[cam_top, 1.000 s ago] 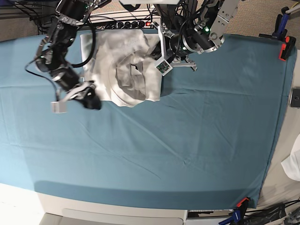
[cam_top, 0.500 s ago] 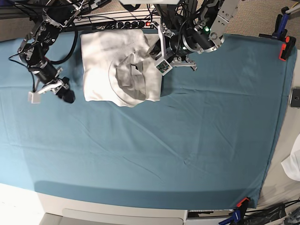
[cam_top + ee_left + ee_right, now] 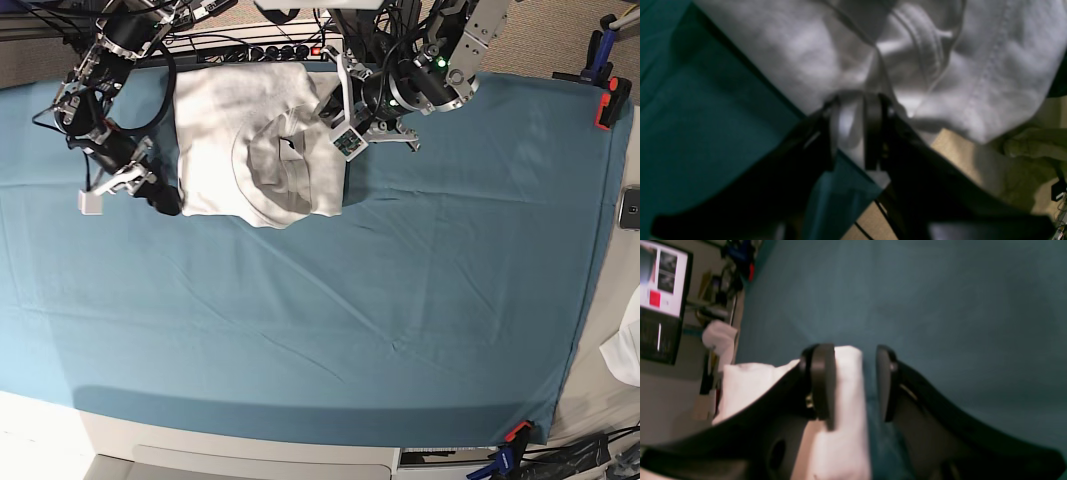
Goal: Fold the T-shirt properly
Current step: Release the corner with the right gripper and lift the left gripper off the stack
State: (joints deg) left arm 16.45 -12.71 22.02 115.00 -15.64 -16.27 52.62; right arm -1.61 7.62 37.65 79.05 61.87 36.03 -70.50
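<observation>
- Base view: the T-shirt (image 3: 245,140) lies at the far edge of the worktop, on the teal cloth (image 3: 400,300), already doubled into a rough block with the collar region bunched in the middle.
- The left tool (image 3: 345,125) sits at the garment's near-right upper edge. In the left wrist view its fingers (image 3: 873,130) are over the white fabric; the jaws stand narrowly apart with no fold pinched between them. Judging by this, it is hovering over that side, holding nothing.
- The right tool (image 3: 160,195) is low at the shirt's outer lower corner. In the right wrist view its fingers (image 3: 821,383) stand spread, with white fabric showing behind one of them and teal cloth in the gap; nothing is gripped as far as I can tell. It looks placed to take that edge or smooth it.
- Compared with half a second ago, the right tool has moved in from open cloth to just beside the shirt corner; a second ago it was lower, at the hem. The left tool and the shirt's outline have barely changed.
</observation>
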